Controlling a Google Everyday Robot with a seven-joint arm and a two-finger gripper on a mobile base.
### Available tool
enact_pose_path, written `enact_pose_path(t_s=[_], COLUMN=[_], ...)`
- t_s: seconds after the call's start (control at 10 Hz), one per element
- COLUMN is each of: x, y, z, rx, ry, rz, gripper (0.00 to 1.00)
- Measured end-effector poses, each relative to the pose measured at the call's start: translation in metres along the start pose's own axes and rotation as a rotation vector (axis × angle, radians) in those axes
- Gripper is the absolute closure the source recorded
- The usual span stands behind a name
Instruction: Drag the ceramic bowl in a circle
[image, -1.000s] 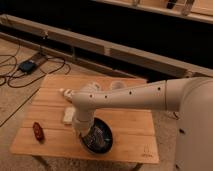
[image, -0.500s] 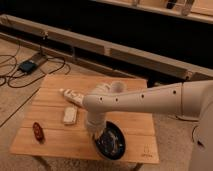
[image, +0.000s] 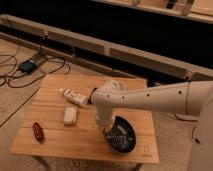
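The ceramic bowl (image: 121, 136), round, shallow and glossy black with pale glints inside, is held tilted over the wooden table (image: 60, 145) near its front edge, right of centre. The white arm reaches in from the right, bends at its elbow above the table and points down. My gripper (image: 108, 130) is at the bowl's left rim, holding it. The wrist hides the rim at that spot.
A white bottle (image: 74, 96) lies on the table's back left, a pale block (image: 70, 115) in front of it, and a red item (image: 38, 131) at the front left. A small pale cup (image: 113, 83) peeks out behind the elbow. Cables and a power brick (image: 27, 65) lie on the floor at left.
The bowl has been carried to the right over the table's front, then slightly back, with the gripper staying at its rim. The arm's elbow has swung right with it.
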Motion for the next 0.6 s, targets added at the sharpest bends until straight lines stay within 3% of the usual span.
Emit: enact_pose_path(t_s=[0.1, 0.2, 0.4, 0.6], x=[0.015, 0.033, 0.053, 0.062], y=[-0.002, -0.006, -0.016, -0.022], z=[0.003, 0.008, 0.014, 0.020], rx=[0.004, 0.007, 0.009, -0.013], ry=[0.024, 0.062, 0.118, 0.152], rz=[-0.003, -0.009, -0.045, -0.100], gripper=[0.94, 0.82, 0.62, 0.43])
